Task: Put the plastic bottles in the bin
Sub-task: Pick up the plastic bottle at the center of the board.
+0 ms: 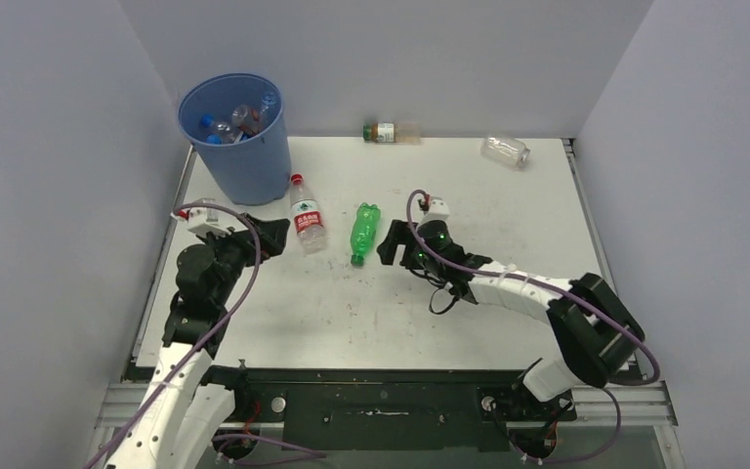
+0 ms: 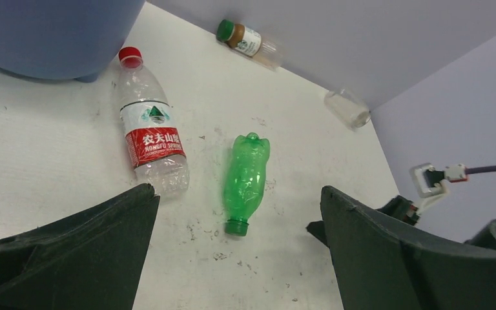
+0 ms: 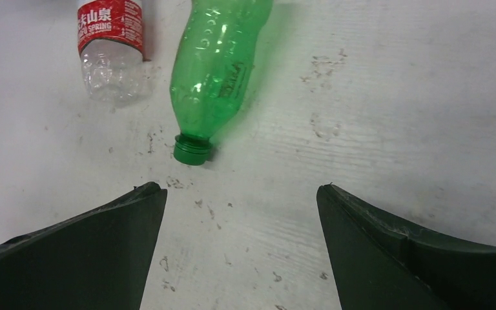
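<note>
Top external: right pincer (image 1: 389,244) released, low beside green bottle (image 1: 363,233); left pincer (image 1: 275,237) released beside red-label bottle (image 1: 307,221).

We've got two arms (image 1: 527,290), white lower links (image 1: 171,391), black joint housings (image 1: 200,278), purple cables (image 1: 508,275) along each, white connector blocks (image 1: 437,205) at wrists, green LED (image 1: 439,235) on R wrist, matte black wedge fingers (image 3: 84,252)

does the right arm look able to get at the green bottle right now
Probably yes. The green bottle lies flat just ahead of the right arm, whose jaws stand open and empty, with only bare table between. The red-label bottle lies beside it, apart.
</note>
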You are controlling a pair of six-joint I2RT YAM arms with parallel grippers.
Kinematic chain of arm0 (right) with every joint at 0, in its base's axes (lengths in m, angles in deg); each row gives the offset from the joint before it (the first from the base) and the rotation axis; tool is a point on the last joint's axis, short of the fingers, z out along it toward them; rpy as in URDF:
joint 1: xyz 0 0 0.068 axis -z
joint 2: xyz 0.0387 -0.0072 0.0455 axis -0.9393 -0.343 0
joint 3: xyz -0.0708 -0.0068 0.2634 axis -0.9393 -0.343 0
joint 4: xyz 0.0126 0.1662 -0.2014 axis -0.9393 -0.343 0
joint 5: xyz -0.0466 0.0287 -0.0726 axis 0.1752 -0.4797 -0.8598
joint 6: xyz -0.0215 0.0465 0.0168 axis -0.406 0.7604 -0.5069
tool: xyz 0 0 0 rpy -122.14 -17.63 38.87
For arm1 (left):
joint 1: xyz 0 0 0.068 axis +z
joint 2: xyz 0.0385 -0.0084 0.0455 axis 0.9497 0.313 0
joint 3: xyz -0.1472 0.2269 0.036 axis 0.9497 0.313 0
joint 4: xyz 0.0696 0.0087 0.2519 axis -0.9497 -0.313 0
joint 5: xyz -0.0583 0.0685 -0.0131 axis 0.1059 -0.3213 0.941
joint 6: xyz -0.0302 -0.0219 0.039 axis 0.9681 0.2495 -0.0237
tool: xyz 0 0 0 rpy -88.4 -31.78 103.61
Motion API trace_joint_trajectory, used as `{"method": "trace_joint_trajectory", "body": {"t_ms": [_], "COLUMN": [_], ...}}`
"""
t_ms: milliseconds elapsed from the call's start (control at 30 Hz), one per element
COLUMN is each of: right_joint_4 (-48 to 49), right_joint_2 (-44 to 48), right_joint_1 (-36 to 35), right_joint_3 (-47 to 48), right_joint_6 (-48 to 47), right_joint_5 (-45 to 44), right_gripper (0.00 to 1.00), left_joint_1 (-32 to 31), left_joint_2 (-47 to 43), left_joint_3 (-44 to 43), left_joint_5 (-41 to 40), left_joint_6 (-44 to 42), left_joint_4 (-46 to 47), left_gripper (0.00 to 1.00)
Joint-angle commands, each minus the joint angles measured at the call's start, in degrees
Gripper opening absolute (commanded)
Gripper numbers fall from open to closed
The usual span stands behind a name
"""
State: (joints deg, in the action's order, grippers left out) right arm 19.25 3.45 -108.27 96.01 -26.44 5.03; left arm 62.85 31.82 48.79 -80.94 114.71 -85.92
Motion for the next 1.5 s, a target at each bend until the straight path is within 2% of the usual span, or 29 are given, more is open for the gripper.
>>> {"method": "trace_joint_trajectory", "body": {"t_ms": [0, 233, 533, 800, 933, 967, 1200, 1267, 1367, 1467], "right_joint_4": [5.63, 1.8, -12.37, -16.59, -15.16, -14.63, -10.39, -8.18, -5.28, 2.46], "right_joint_2": [-7.21, -18.67, -31.5, -38.08, -39.49, -39.72, -36.78, -34.78, -29.39, -18.4], "right_joint_1": [-1.81, -1.88, -1.34, 0.17, 0.97, 1.31, 2.67, 2.91, 3.08, 3.1], "right_joint_3": [8.64, 20.94, 37.47, 42.86, 42.79, 42.6, 37.21, 34.62, 28.93, 18.01], "right_joint_6": [0.94, 1.53, -0.34, 0.2, 0.69, 1.05, 3.02, 3.75, 4.03, 3.57], "right_joint_5": [-2.06, -4.31, -7.28, -5.85, -2.88, -1.74, 3.05, 3.97, 5.28, 6.54], "right_gripper": [0.9, 0.9, 0.9, 0.9, 0.97, 0.95, 0.55, 0.46, 0.38, 0.37], "left_joint_1": [0.21, -1.08, -3.35, -4.59, -5.66, -5.76, -7.14, -7.34, -7.6, -8.53], "left_joint_2": [-5.7, -8.22, -9.61, -9.37, -9.42, -9.35, -9.29, -9.17, -9.06, -8.62], "left_joint_3": [1.59, 1.88, 1.29, 1.39, 1.7, 1.71, 1.61, 1.62, 1.54, 1.0], "left_joint_5": [-0.48, -1.72, -4.46, -4.59, -4.54, -4.59, -5.47, -5.43, -5.47, -6.05], "left_joint_6": [1.59, 0.9, -0.42, -0.3, -0.5, -0.64, -1.66, -1.62, -1.77, -2.57], "left_joint_4": [4.97, 1.91, -1.02, -2.44, -2.03, -2.03, -1.07, -1.06, -0.97, -1.06], "left_gripper": [0.96, 0.96, 0.96, 0.96, 0.96, 0.96, 0.96, 0.96, 0.96, 0.96]}}
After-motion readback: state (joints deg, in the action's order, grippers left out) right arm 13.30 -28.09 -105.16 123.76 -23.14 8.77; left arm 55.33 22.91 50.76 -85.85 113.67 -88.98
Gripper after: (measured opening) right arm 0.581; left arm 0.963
